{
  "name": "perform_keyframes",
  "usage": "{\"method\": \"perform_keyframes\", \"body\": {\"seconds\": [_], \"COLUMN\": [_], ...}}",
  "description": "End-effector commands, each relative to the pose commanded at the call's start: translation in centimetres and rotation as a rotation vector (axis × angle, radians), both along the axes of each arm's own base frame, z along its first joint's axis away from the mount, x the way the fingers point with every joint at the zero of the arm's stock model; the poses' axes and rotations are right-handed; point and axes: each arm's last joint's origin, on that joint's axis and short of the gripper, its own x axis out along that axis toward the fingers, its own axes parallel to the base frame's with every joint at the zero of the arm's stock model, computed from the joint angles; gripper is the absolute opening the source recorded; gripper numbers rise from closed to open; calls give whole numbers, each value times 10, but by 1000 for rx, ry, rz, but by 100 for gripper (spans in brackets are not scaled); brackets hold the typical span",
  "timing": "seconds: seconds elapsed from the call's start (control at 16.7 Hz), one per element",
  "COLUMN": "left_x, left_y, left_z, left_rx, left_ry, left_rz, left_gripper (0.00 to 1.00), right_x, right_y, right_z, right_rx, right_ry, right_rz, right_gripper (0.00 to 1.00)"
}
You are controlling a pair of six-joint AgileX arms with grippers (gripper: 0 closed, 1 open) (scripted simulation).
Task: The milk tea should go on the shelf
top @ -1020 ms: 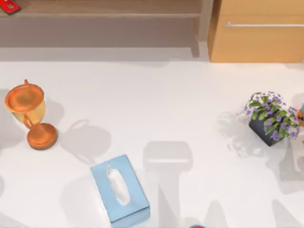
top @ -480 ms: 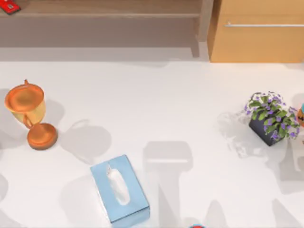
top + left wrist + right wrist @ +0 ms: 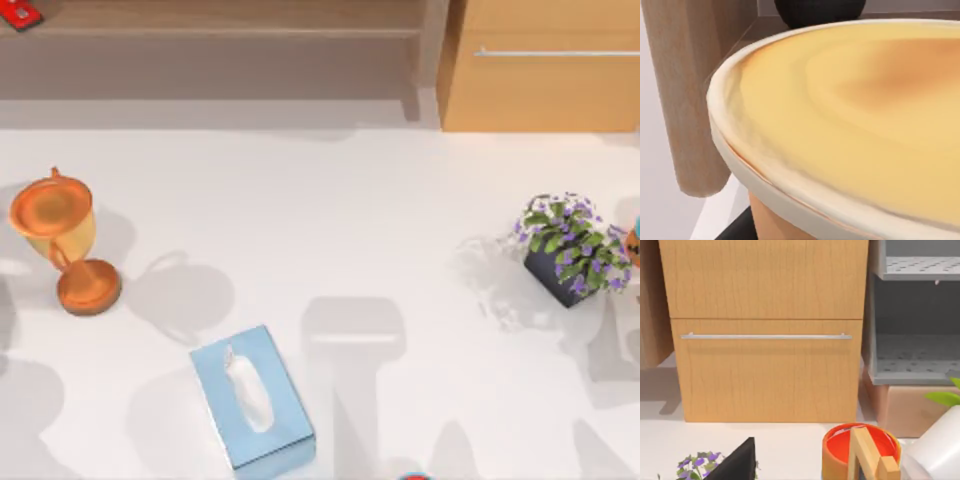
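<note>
Grey shadow at the near left of the table (image 3: pixel 330 220) has spread since a moment ago while the trophy (image 3: pixel 55 235), tissue box (image 3: pixel 252 395) and flowerpot (image 3: pixel 570 250) stay put. This suggests the left arm is moving off the left edge, with the milk tea (image 3: pixel 850 115) close under its wrist beside a wooden post (image 3: pixel 690 100). Whether either arm's grip is clenched or released cannot be told. The right arm idles at the right, facing the cabinet (image 3: pixel 545 85). The shelf (image 3: pixel 220 32) lies along the far edge with open board and bare table before it.
</note>
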Motion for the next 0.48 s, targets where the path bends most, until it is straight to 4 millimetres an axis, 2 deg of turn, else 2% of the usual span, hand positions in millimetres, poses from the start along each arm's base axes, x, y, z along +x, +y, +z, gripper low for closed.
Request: {"method": "perform_keyframes", "body": {"seconds": [0.24,0.48], "left_x": [13,27], "left_y": [-22,-54], "left_z": [28,57], "left_rx": [2,-19], "left_ry": [-56,-101], "left_rz": [14,21], "left_gripper": [0,0], "right_x": [0,0], "right_y": [0,0], "right_z": [0,0], "right_rx": [0,0], "right_ry": [0,0], "right_rz": [0,0], "right_gripper": [100,100]}}
